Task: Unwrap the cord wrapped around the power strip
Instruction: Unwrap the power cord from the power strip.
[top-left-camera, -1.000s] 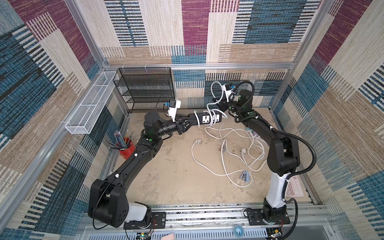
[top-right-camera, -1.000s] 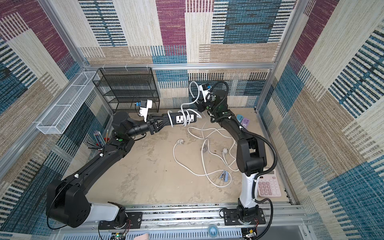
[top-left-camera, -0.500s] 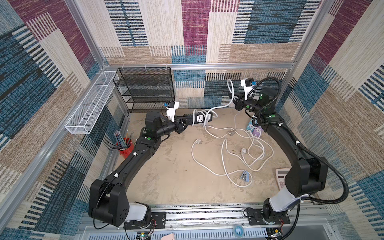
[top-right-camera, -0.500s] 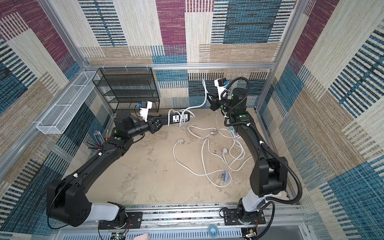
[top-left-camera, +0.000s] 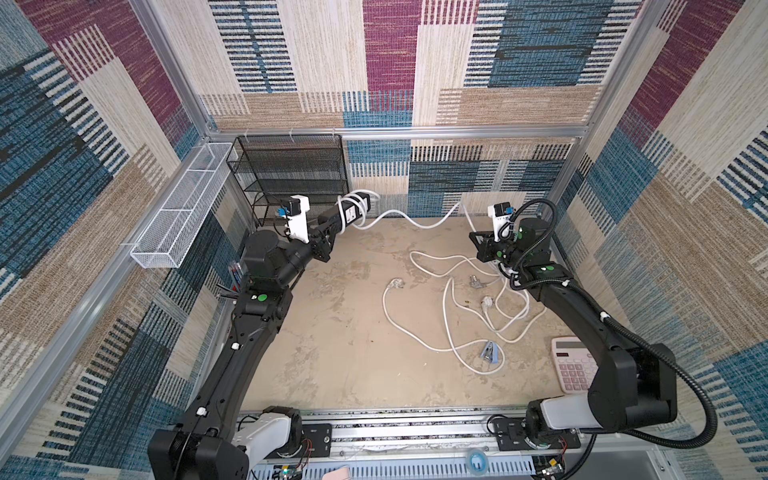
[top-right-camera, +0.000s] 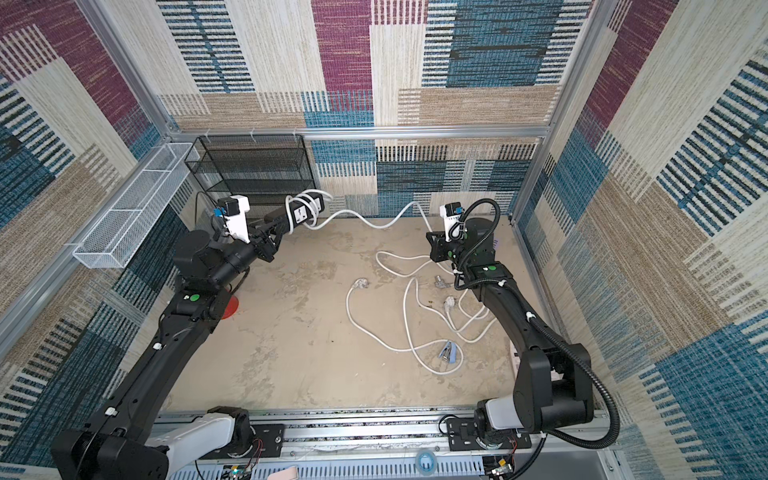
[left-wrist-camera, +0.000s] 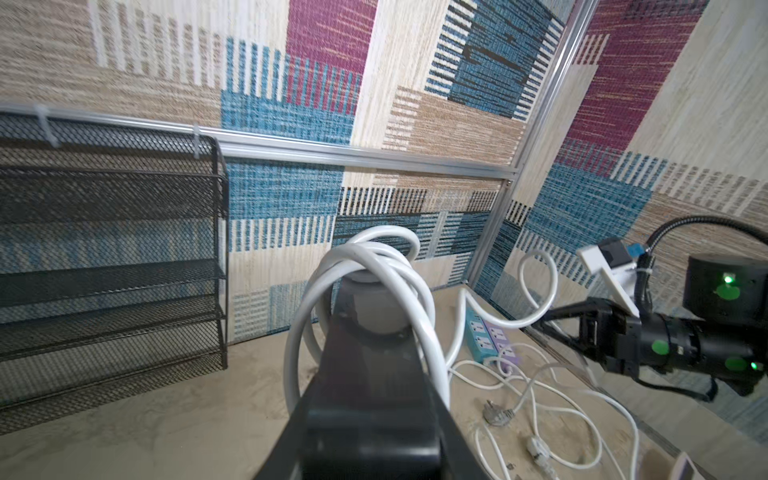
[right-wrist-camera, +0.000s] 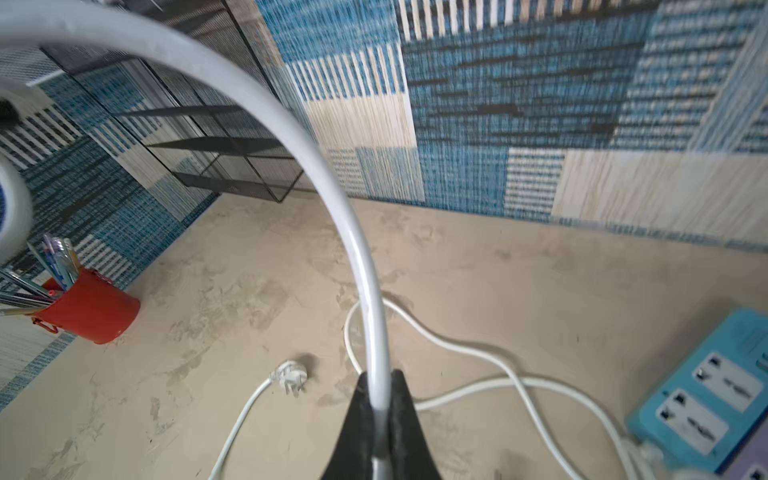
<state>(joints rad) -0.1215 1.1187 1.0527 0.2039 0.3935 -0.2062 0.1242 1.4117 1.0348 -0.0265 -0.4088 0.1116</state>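
The power strip (top-left-camera: 348, 212) (top-right-camera: 292, 213) is black with white socket faces and is raised off the floor at the back left, in front of the mesh rack. My left gripper (top-left-camera: 328, 227) is shut on its near end. Several loops of white cord (left-wrist-camera: 376, 259) still ring its far end. From there the cord (top-left-camera: 409, 219) (top-right-camera: 362, 221) sags across the back to my right gripper (top-left-camera: 473, 237) (top-right-camera: 430, 240), which is shut on it. In the right wrist view the cord (right-wrist-camera: 332, 183) arcs up out of the closed right gripper (right-wrist-camera: 376, 401).
A black mesh rack (top-left-camera: 291, 174) and a white wire basket (top-left-camera: 178, 216) line the back left. Loose white cords with plugs (top-left-camera: 449, 311) sprawl over the right floor near a metal clip (top-left-camera: 490, 351). Also present: blue power strip (right-wrist-camera: 706, 395), red pen cup (right-wrist-camera: 89, 309), pink calculator (top-left-camera: 575, 370).
My right gripper has swung from beside the strip out to the right, drawing cord with it. The left arm has pulled the strip back and left, so a cord span hangs between them.
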